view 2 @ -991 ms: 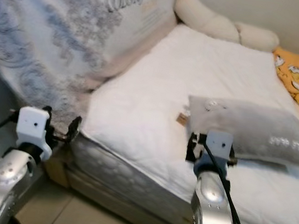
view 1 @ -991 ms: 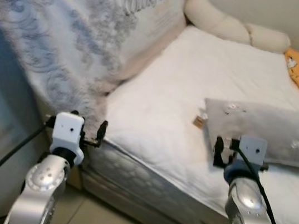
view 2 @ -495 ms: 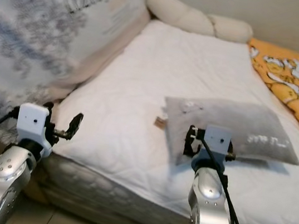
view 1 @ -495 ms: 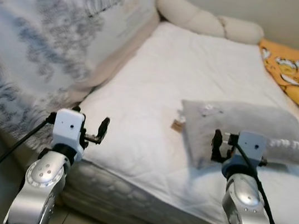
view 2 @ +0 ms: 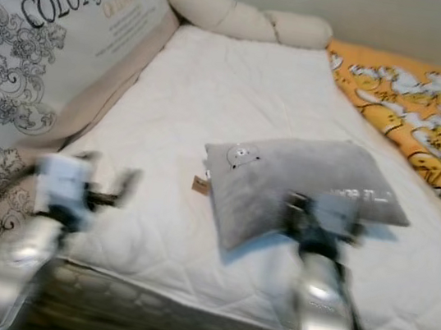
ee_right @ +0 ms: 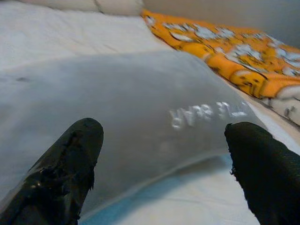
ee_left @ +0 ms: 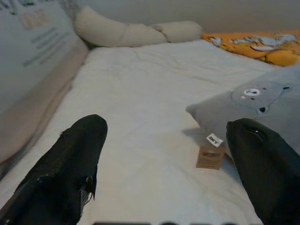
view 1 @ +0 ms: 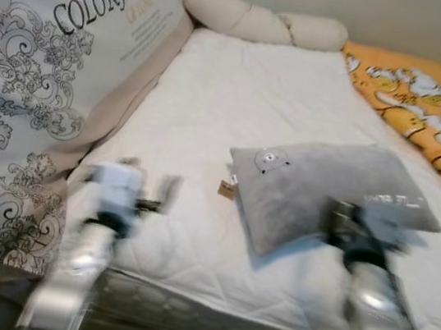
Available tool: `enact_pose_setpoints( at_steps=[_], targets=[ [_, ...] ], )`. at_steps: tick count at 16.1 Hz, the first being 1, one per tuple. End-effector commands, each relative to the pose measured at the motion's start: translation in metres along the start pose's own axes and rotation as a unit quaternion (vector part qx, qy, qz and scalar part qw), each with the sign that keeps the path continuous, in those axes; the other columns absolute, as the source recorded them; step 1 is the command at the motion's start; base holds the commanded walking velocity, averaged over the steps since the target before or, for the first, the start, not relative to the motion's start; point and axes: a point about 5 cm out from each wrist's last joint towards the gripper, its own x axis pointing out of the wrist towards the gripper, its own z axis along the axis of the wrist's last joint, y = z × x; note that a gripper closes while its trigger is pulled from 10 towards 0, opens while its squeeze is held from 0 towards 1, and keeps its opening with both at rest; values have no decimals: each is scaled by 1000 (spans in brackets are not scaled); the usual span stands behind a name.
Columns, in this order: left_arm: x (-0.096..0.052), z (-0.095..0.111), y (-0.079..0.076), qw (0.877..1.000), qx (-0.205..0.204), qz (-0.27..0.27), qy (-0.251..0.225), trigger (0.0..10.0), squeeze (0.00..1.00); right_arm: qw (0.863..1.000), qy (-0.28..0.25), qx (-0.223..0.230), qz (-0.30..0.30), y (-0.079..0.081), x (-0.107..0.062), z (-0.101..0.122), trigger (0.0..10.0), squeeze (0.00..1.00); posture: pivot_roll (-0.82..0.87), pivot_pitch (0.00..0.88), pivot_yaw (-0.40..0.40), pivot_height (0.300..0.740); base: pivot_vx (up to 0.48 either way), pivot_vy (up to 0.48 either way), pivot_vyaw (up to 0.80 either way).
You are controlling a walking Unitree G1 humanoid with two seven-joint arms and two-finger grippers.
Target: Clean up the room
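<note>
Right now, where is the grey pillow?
The grey pillow lies on the white mattress toward the robot's right, directly ahead of the open right tool, with the orange blanket beyond it.

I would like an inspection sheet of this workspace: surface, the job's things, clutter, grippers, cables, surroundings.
Surface: bed with white quilted mattress.
Job's things: grey pillow lying askew on the mattress, a paper tag beside its corner; orange patterned blanket along the far side.
Clutter: cream bolster at the head of the bed.
Grippers: left gripper open, above the mattress edge; right gripper open, at the pillow's near edge, not gripping it.
Cables: black cables along both arms.
Surroundings: large printed cushion reading COLORFUL WORLD leaning at the bed's left; plain wall behind.
</note>
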Motion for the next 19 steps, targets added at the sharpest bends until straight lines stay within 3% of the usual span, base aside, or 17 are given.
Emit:
enact_pose_setpoints(
  at_steps=[1,11,16,17,18,19],
  targets=[
    [-3,-1,12,1000,14,18,7,10000,0,1000,-8,17,17,11,1,5,10000,0,109,0,-2,740,296,0,0],
    [-2,-2,13,999,21,25,8,10000,0,999,-1,13,37,9,11,3,10000,0,118,0,-10,740,297,0,0],
    [-3,-5,8,999,40,6,21,10000,0,999,34,29,4,1,13,-7,10000,0,118,0,-3,740,0,0,0],
    [-3,-5,8,999,40,-1,22,10000,0,998,46,50,-14,-5,14,-10,10000,0,119,0,-1,740,0,0,0],
    [-3,-5,7,999,45,-18,24,10000,0,994,63,79,-32,-12,17,-14,10000,1000,119,0,2,740,0,0,0],
    [-2,-4,7,998,47,-23,24,10000,0,994,64,83,-39,-14,17,-15,10000,1000,119,0,2,740,0,0,0]
  ],
)
